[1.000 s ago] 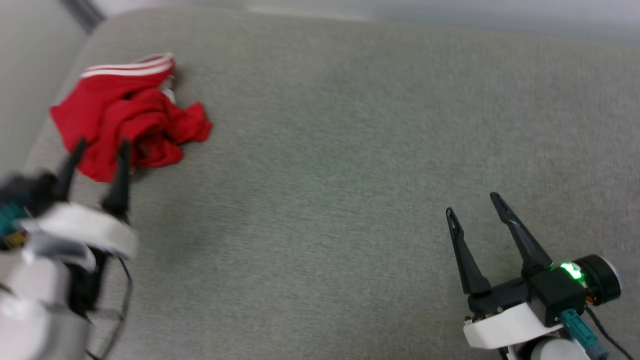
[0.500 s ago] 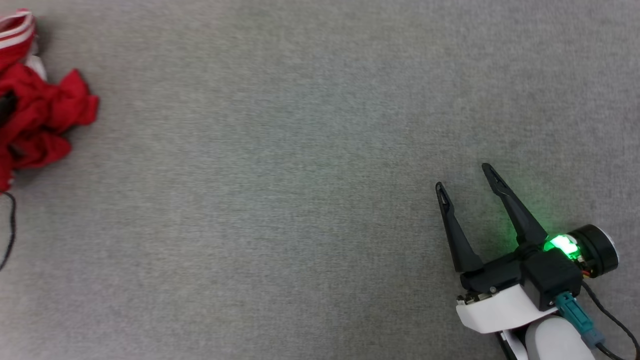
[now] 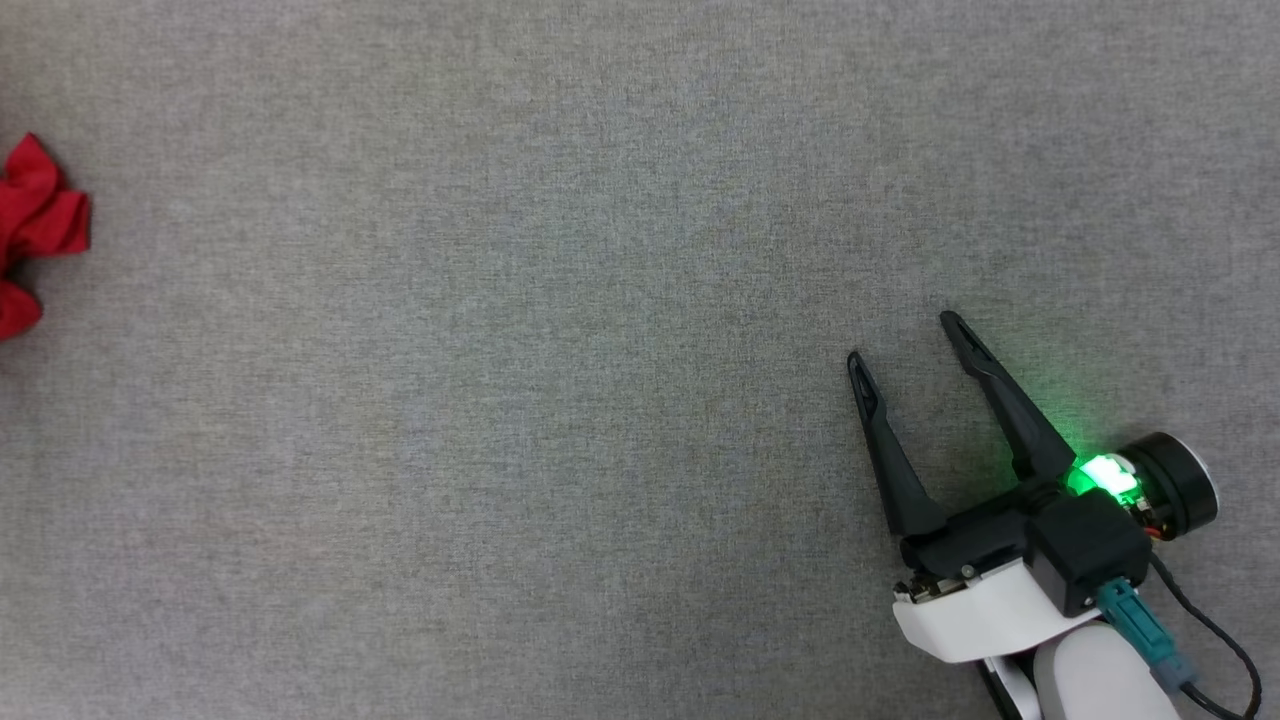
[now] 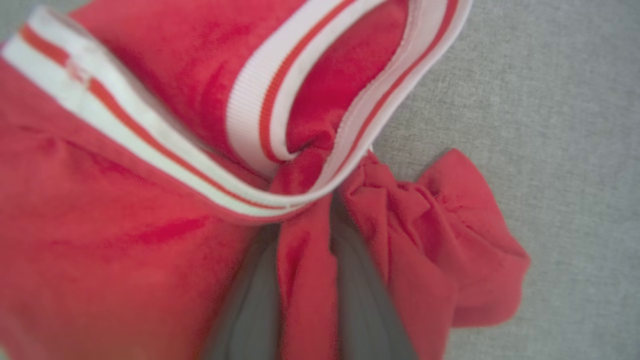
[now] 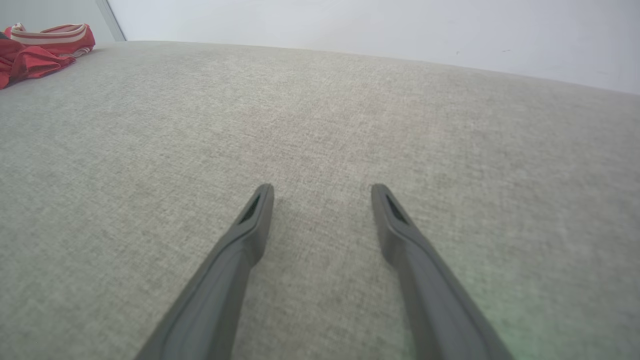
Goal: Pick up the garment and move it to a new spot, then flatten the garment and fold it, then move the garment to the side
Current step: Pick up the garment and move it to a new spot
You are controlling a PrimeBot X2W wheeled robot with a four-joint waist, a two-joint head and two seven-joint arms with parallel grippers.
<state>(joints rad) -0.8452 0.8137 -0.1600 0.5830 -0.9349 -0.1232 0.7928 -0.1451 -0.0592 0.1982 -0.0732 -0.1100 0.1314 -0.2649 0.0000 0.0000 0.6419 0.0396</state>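
you see the crumpled red jersey shirt [image 4: 125, 225], ribbed striped trim [image 4: 257, 115], at the left edge of the woven grey cushion [image 3: 500, 400]; left gripper [image 4: 306, 237] pinches a soft fold, right gripper [image 3: 902, 338] jaws spread, empty.

We take this for a bare test room (we cannot be sure): grey woven cloth surface [image 5: 450, 150] under the right claw [image 5: 322, 192], plain pale wall [image 5: 350, 25] beyond it.

garment [image 3: 35, 220] cut off at head view's edge, left gripper [image 4: 306, 240] tips buried in folds, blurred
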